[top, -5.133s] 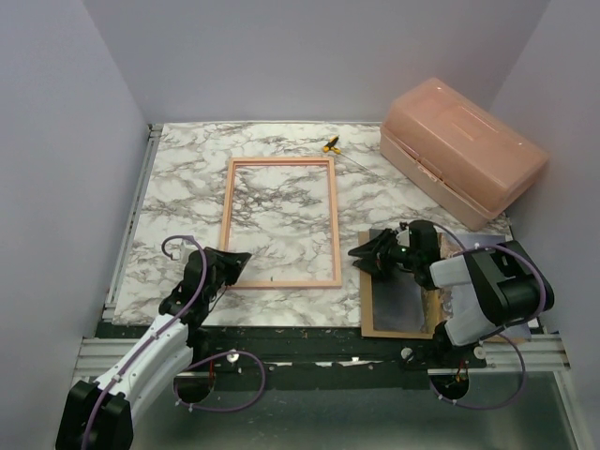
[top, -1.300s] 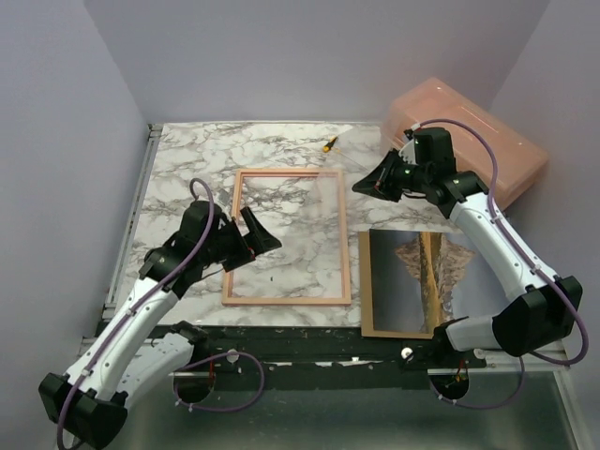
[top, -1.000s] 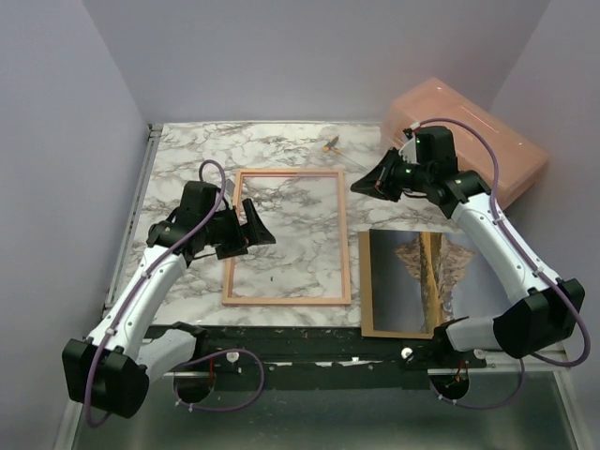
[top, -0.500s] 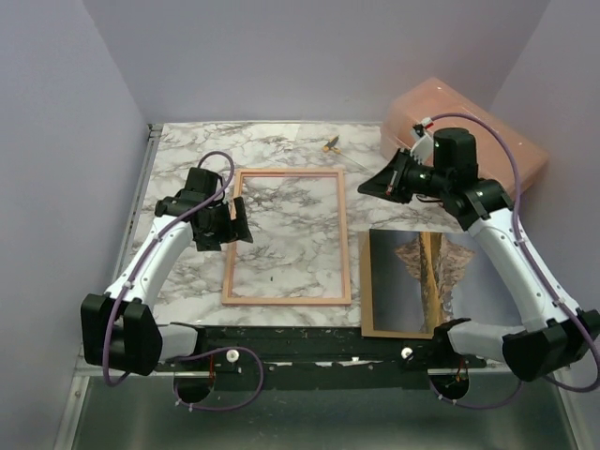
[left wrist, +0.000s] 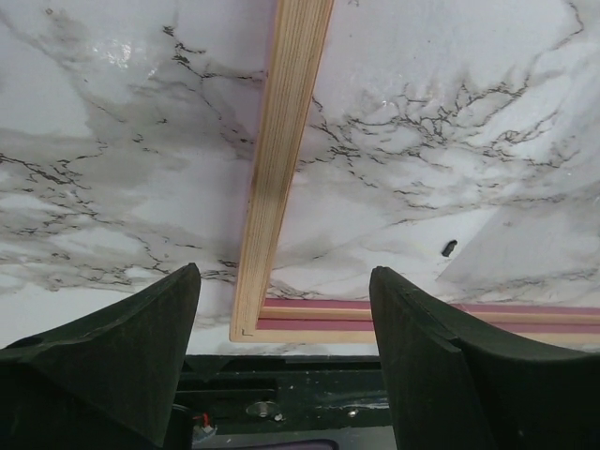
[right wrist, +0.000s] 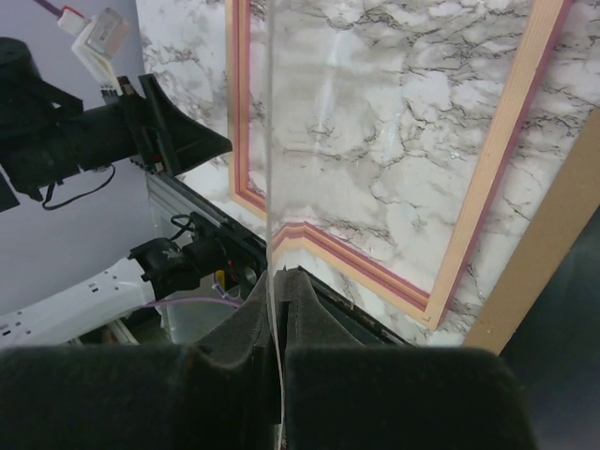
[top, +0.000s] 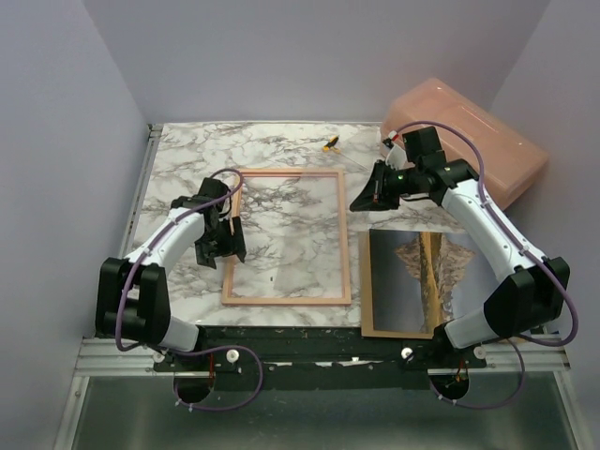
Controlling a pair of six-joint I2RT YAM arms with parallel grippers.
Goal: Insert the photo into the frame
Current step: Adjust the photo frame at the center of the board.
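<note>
Two end effectors work at the frame [top: 346, 246], which lies flat on the marble counter [top: 183, 183] slightly 9 o'clock of centre, long sides running 12 to 6. Its wood-coloured face is up, w/ pink showing along the inner step.

At the frame's 9 o'clock rail, near the 7 o'clock corner, sits the left end effector [top: 223, 251]. Its wrist cam shows it released, pads [left wrist: 112, 356] wide apart w/ the rail running btwn them, neither visibly touching the wood.

Just outside the 3 o'clock rail, toward the 1 o'clock corner, hangs the right end effector [top: 362, 201]. It is clenched on the edge of a thin clear pane [right wrist: 270, 169]. In its wrist cam the pane is seen almost edge-on, rising from btwn the fingers over the frame opening. Can't tell whether the pane's far edge rests on the frame.

At 5 o'clock on the counter lies the photo [top: 412, 277], picture side up, on a brown backing board [top: 366, 291] whose edge shows along its 9 & 6 o'clock sides. It is beside the frame, not in it, apart from both end effectors.

A salmon plastic box [top: 464, 141] sits at 1 to 2 o'clock, and a small yellow & black tool [top: 330, 144] lies at 12 o'clock.
</note>
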